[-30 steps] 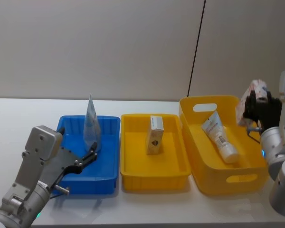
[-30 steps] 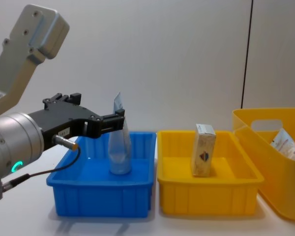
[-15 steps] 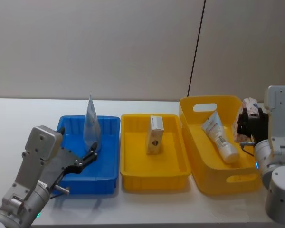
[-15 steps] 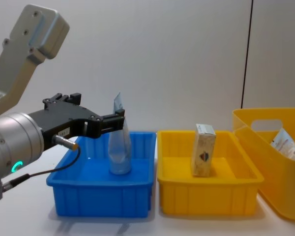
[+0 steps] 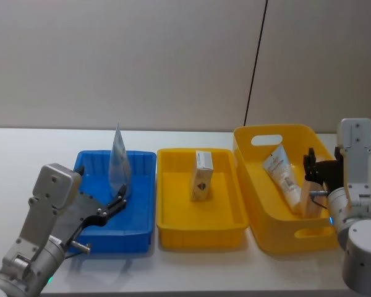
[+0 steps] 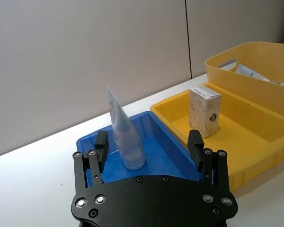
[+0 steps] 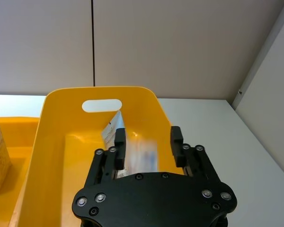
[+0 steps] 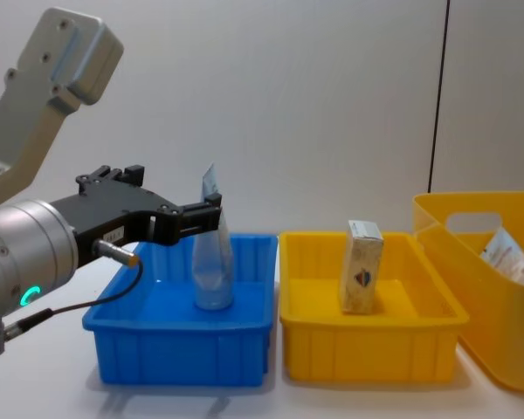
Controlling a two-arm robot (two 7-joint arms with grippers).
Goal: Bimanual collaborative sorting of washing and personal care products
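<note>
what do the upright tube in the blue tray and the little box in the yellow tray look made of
The upright tube: likely soft plastic, pale translucent blue-grey, with a flat crimped top end. The little box: probably printed cardboard, matte cream, with sharp folded edges. The blue tray and yellow tray look like smooth moulded plastic.

We see the right end effector point(image 5: 310, 179), a second ago raised outside the basket's point(image 5: 295, 233) right wall with a pinkish pack, now lowered inside it; the pack point(image 5: 310, 201) is falling into the basket, fingers point(image 7: 119, 147) apart either side.
</note>
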